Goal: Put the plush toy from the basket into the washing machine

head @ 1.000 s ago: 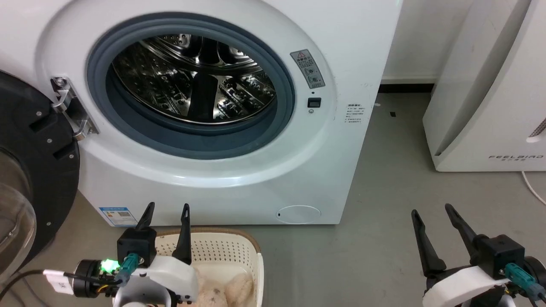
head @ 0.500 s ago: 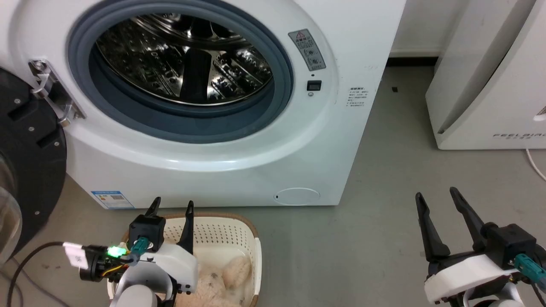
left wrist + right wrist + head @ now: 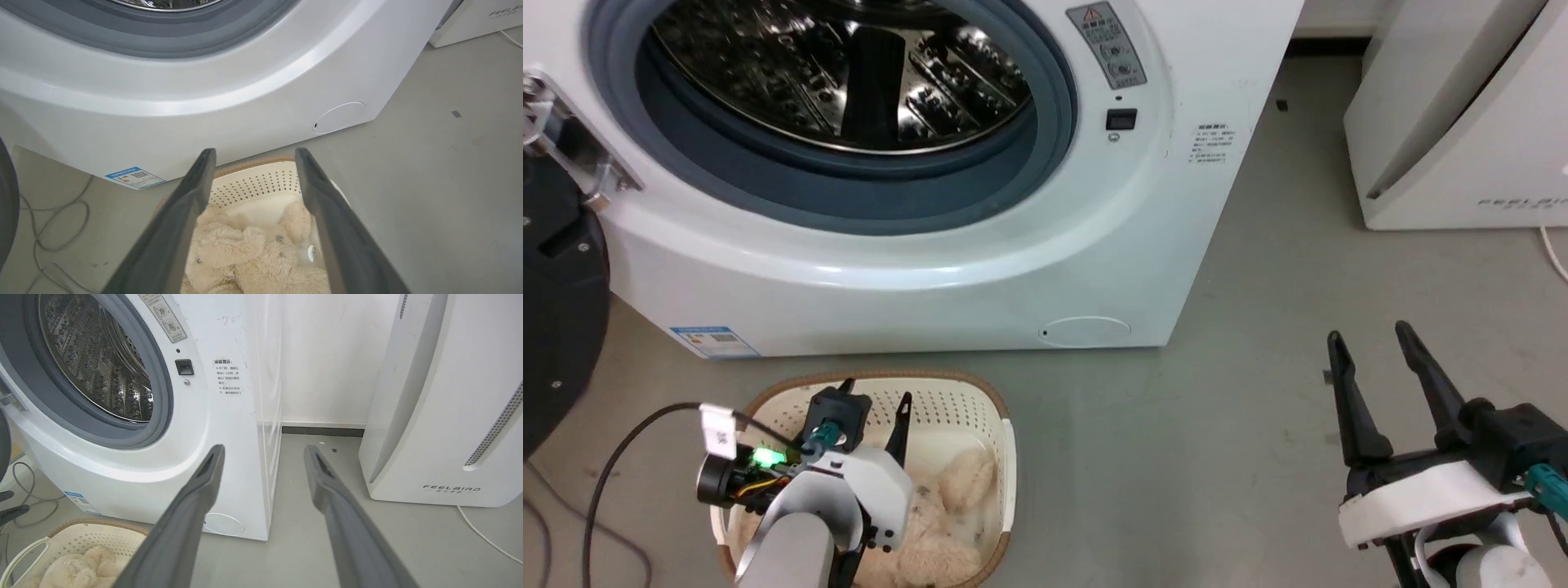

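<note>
- The left claw (image 3: 254, 153) hangs over the basket (image 3: 947, 408) with its jaws wide apart and nothing between them. In its wrist view the two fingers frame the toy (image 3: 245, 253) below.
- The right claw (image 3: 1369, 333) is also spread and empty. It sits over bare floor (image 3: 1176, 457), well apart from the basket.
- The toy lies curled in the basket and covers most of its bottom. The basket stands on the floor just in front of the washer (image 3: 931, 278), under the open drum (image 3: 849, 73).
- The toy looks soft, fluffy and light, so it should squash a good deal when the jaws close on it. It is not fragile.
- The long pile may slip, so a pinch on fur alone would likely pull free. A deep bite on stuffed bulk looks safer.
- The best hold seems to be the thick middle of the body, or the base of a rounded limb near the centre of the basket. The fingers should come down clear of the perforated wall.
- Held at one spot, the toy will probably sag and dangle, so the lift must carry its loose limbs over the rim and past the grey ring.
- The basket looks light too. If a fingertip snags a hole or the fur catches, the basket could rise with the toy.
</note>
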